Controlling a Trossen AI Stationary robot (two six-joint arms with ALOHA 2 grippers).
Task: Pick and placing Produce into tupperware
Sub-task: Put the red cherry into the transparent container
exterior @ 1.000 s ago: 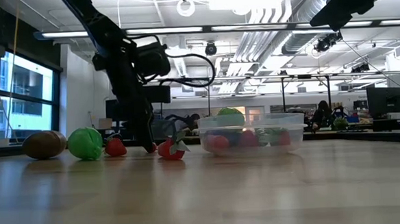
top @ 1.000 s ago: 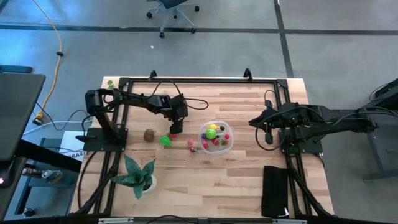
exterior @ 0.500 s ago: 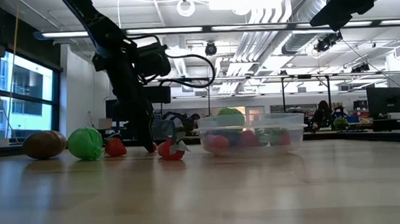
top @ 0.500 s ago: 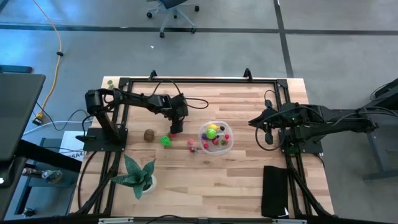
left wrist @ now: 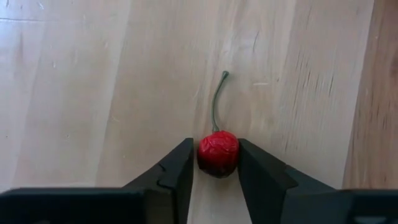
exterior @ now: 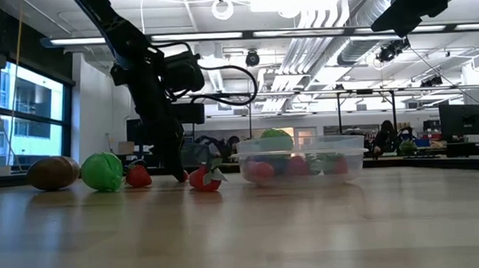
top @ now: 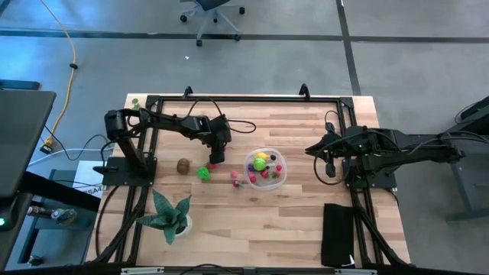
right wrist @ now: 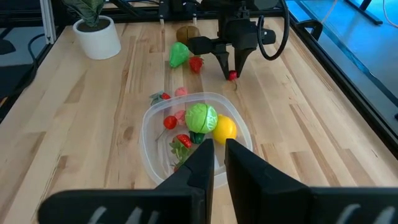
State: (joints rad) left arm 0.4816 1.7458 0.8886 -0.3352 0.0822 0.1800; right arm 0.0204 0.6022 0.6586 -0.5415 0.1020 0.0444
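A small red cherry [left wrist: 218, 151] with a green stem lies on the wooden table left of the tupperware [top: 284, 177]. My left gripper [top: 215, 162] stands over it and is shut on it. The clear tupperware [right wrist: 149, 118] holds a green leafy piece [right wrist: 200, 117], a yellow one [right wrist: 224, 129] and red pieces. Loose produce lies to its left: a brown piece [top: 183, 165], a green one [top: 203, 173] and a red one [top: 235, 175]. My right gripper [top: 329, 166] hangs shut above the table's right side, holding nothing. My left gripper pinches the cherry's round body [left wrist: 218, 151] between its two fingers, one on each side. The fingers come steeply from above, slanting down. The cherry sits on the table, and its stem [left wrist: 216, 102] lies on the wood, pointing away from the fingers.
A potted plant [top: 170, 216] with spiky leaves stands near the table's near left corner. A black pad [top: 337, 233] lies at the near right. Bare wood stretches along the near side of the tupperware.
My left gripper has stayed in place over the cherry while its fingers have drawn together onto it. The cherry has not moved.
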